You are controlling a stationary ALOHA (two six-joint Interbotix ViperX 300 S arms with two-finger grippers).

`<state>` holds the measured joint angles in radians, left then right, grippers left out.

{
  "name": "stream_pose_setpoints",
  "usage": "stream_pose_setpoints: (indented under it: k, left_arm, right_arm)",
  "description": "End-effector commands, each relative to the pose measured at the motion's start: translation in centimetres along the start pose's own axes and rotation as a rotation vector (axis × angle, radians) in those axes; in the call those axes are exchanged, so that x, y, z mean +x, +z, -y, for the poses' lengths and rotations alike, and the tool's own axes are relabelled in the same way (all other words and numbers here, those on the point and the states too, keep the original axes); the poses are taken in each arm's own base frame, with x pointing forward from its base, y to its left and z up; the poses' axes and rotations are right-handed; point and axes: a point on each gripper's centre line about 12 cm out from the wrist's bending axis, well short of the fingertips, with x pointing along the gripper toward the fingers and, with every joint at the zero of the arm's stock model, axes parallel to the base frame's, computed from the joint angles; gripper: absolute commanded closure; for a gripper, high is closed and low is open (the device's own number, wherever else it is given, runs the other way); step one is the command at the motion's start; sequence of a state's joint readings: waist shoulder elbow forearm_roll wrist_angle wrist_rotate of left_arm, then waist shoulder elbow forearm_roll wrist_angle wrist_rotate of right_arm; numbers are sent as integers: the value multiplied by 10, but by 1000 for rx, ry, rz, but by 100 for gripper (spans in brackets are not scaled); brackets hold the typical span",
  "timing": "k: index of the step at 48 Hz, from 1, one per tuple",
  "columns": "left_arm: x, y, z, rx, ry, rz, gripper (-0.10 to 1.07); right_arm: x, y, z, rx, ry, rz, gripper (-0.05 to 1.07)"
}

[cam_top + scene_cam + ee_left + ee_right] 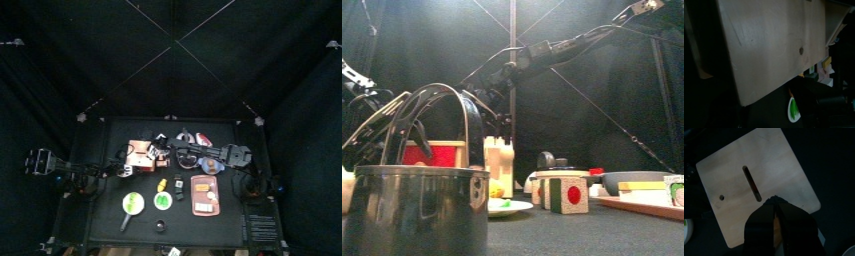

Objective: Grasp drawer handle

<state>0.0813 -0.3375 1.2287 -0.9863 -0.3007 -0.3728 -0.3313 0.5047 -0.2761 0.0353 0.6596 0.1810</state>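
Note:
The drawer is a small tan and reddish-brown box left of the table's middle. In the front view it stands behind a metal pot. My right arm reaches across from the right, and its gripper is at the drawer's right side. In the right wrist view the jaws are pressed together, tips against a pale wooden panel with a narrow slot. The handle is not visible. My left arm comes in from the left. Its wrist view is filled by a wooden panel of the drawer, and its own jaws show dark at the lower edge.
A metal pot with looped handles stands close at the front left. A white pan, a white plate with green food and a pinkish tray lie near the table's front. A pale wooden block, a small box with a red dot and a dark bowl stand mid-table.

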Motion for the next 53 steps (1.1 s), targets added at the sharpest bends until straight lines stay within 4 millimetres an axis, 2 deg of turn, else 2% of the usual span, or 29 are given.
stream_pose_setpoints:
  k: [1, 12, 36, 53]
  left_arm:
    - [1, 1, 8, -5, -16, -1, 11]
    - [4, 1, 9, -10, -8, 2, 15]
    - [5, 2, 5, -13, 3, 8, 45]
    - [4, 0, 5, -8, 2, -1, 45]
  right_arm:
    - [-4, 3, 1, -5, -3, 7, 85]
    - [-1, 2, 2, -9, -8, 3, 85]
    - [-1, 1, 3, -13, -11, 2, 85]
    - [-1, 0, 3, -13, -12, -5, 85]
